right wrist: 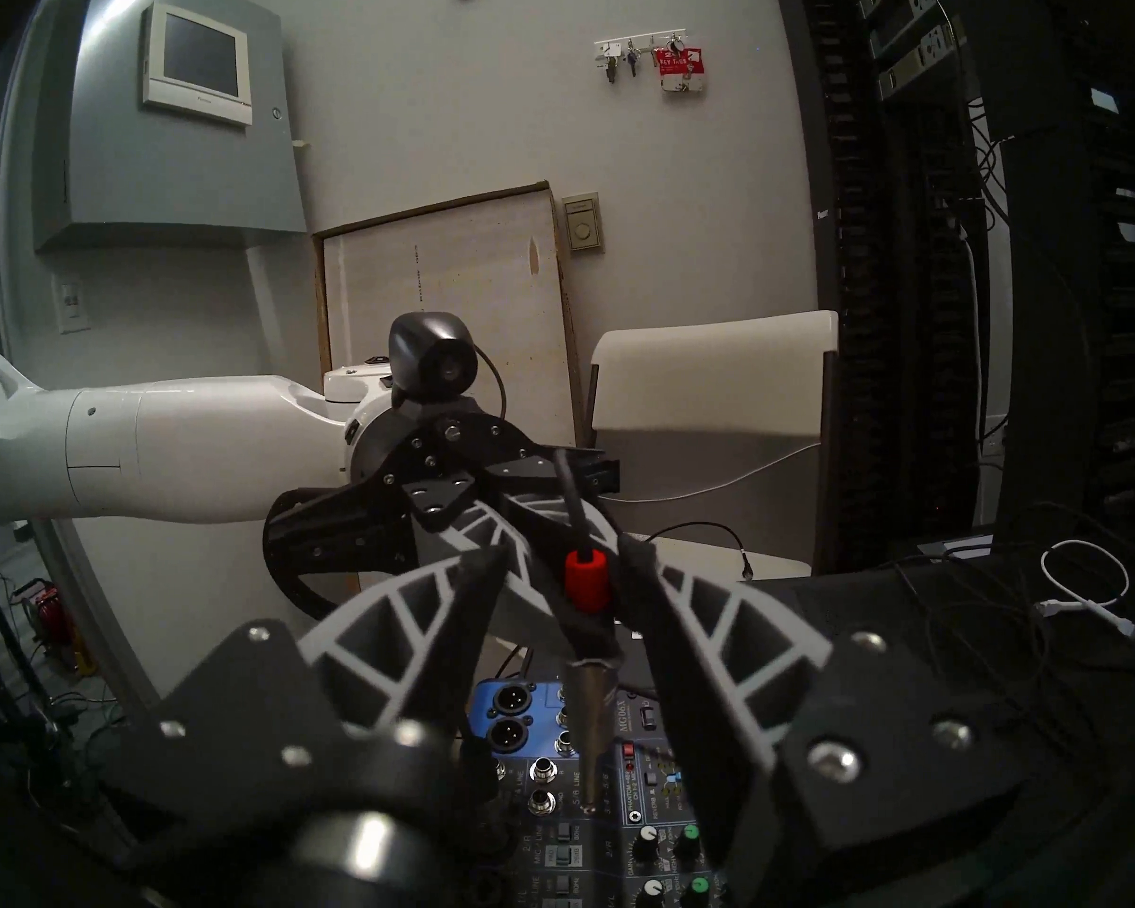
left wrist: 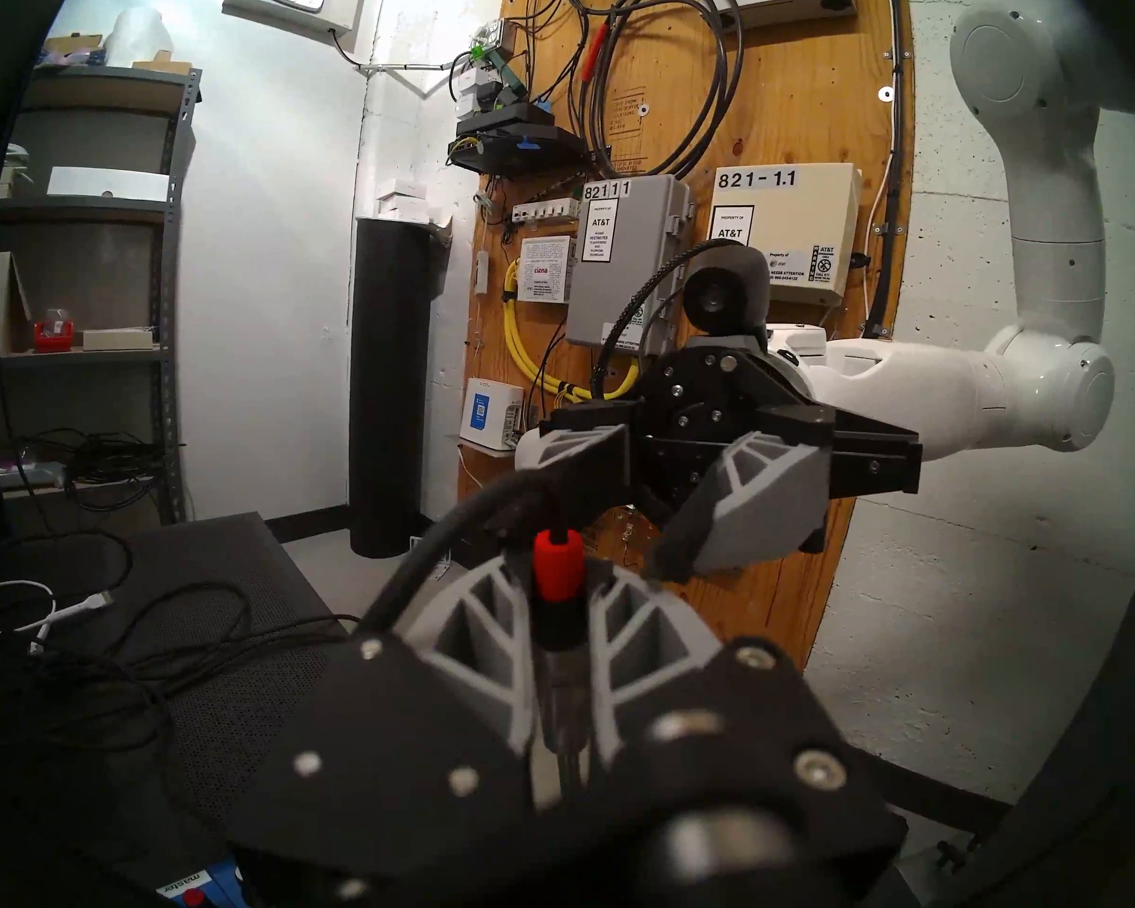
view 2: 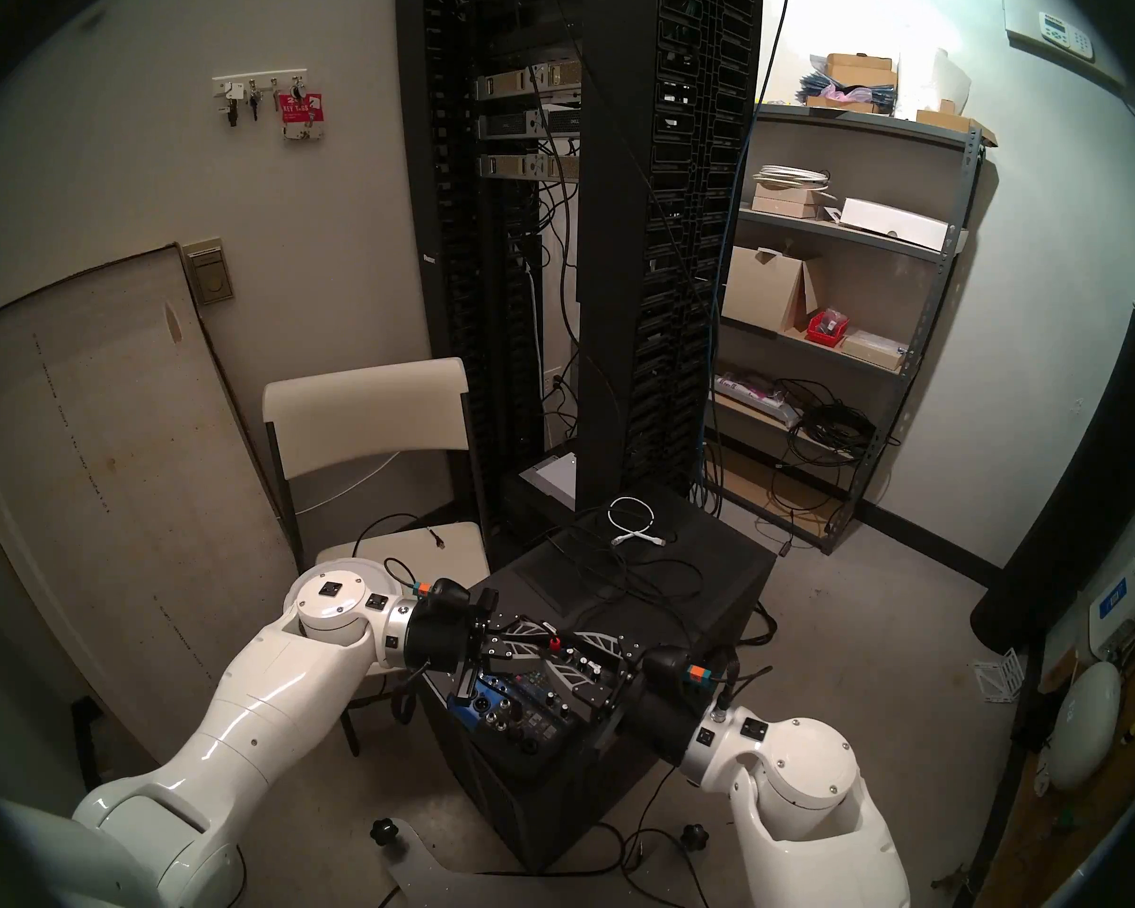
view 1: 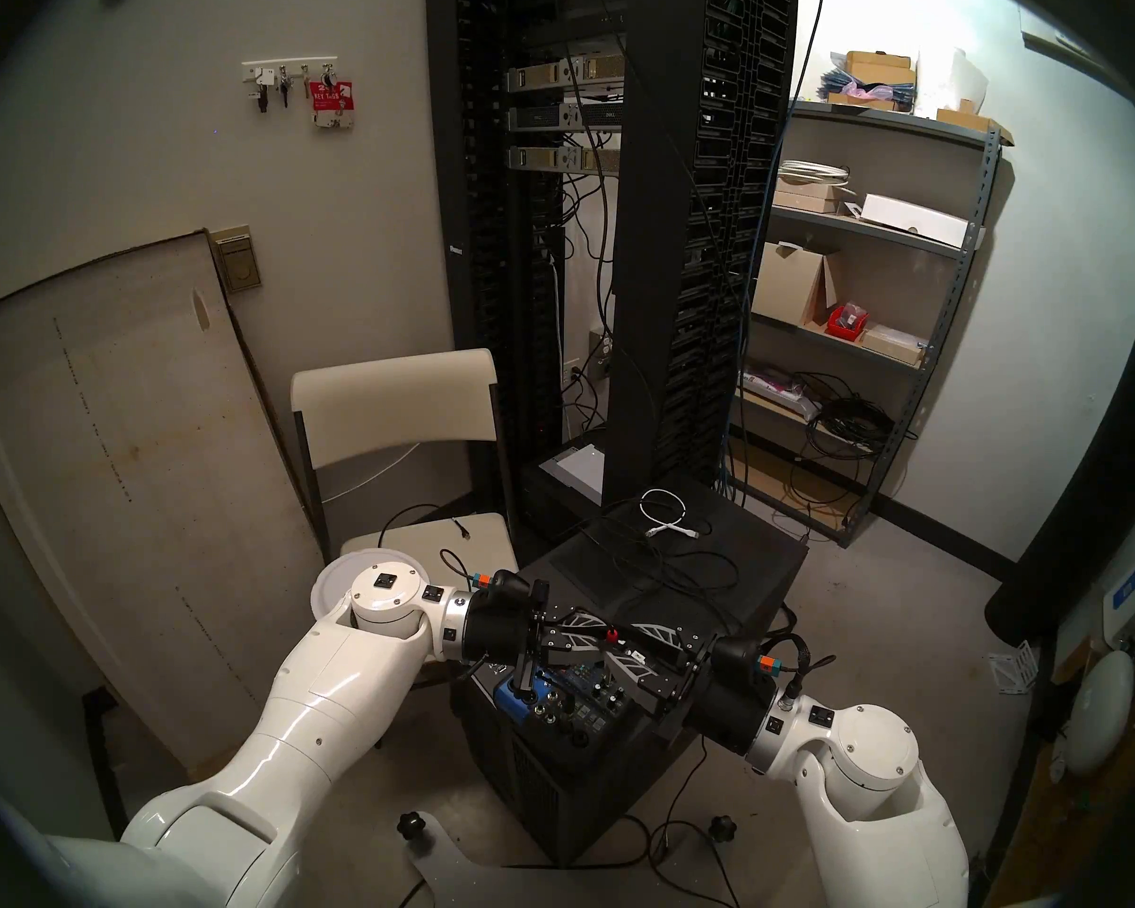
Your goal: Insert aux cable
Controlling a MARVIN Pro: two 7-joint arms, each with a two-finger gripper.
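Red-banded, the thin black aux cable with its slim silver plug hangs tip-down over the blue-and-black audio mixer, pinched by the left gripper. Opposite, the right gripper's fingers flank the plug, spread, not touching.

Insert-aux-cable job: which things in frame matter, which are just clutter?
In play:
- thin black aux cable with red-banded silver plug, clamped in left gripper
- blue-and-black audio mixer with jack sockets
- right gripper, jaws either side of the plug, not visibly shut

Lying about:
- short coiled white cable
- loose black cables on the black cabinet
- cream folding chair
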